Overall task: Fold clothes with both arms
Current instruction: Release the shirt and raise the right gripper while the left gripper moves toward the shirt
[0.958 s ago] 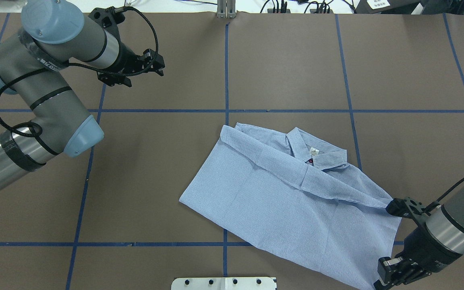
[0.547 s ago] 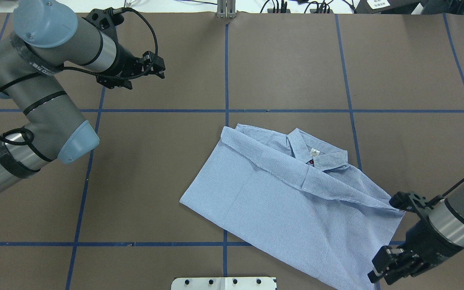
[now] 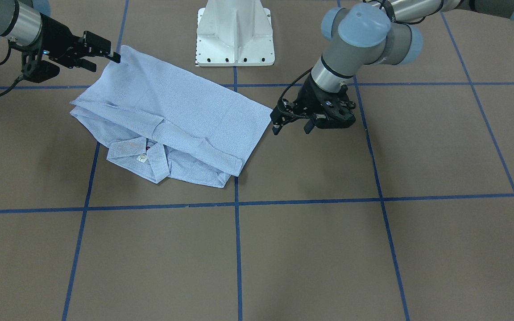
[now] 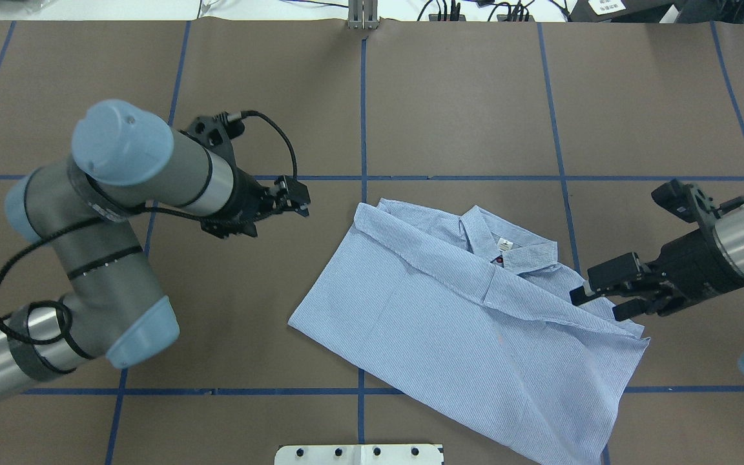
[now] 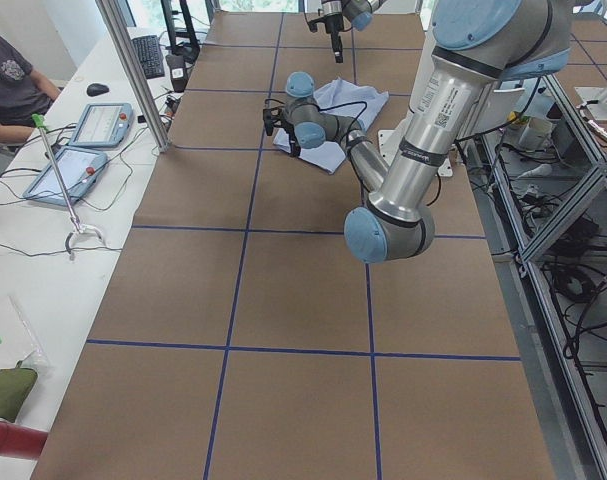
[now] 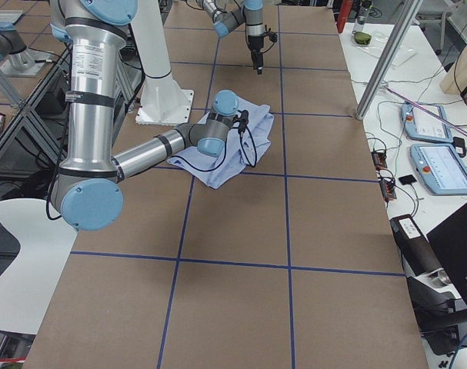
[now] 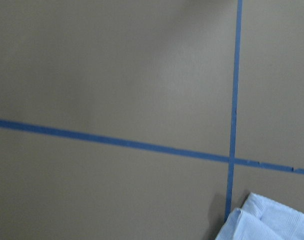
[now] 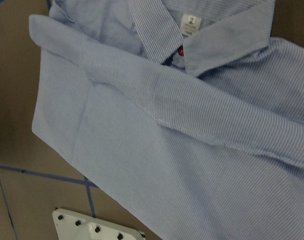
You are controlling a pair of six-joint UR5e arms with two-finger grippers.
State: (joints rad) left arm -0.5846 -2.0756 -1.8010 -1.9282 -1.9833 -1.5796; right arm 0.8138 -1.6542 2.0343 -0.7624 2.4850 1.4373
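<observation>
The light blue striped shirt [image 4: 449, 310] lies folded on the brown table, collar and white label [image 4: 504, 244] at its far side. It also shows in the front-facing view [image 3: 172, 111], the right wrist view [image 8: 192, 150] and, as one corner, the left wrist view [image 7: 267, 225]. My left gripper [image 4: 304, 201] is open and empty, raised just left of the shirt's left edge [image 3: 291, 129]. My right gripper [image 4: 597, 307] is open and empty, raised over the shirt's right edge [image 3: 104, 62]. Neither wrist view shows its fingers.
The white pedestal base [image 3: 234, 31] stands at the table's near edge, close to the shirt's hem. Blue tape lines [image 4: 362, 116] grid the brown table. An operator [image 5: 8, 80] and tablets [image 5: 93, 125] are beside the table's far side.
My left gripper has swung from the far left corner toward the shirt's left edge. My right gripper has left the shirt's near hem corner and moved farther out along its right edge.
</observation>
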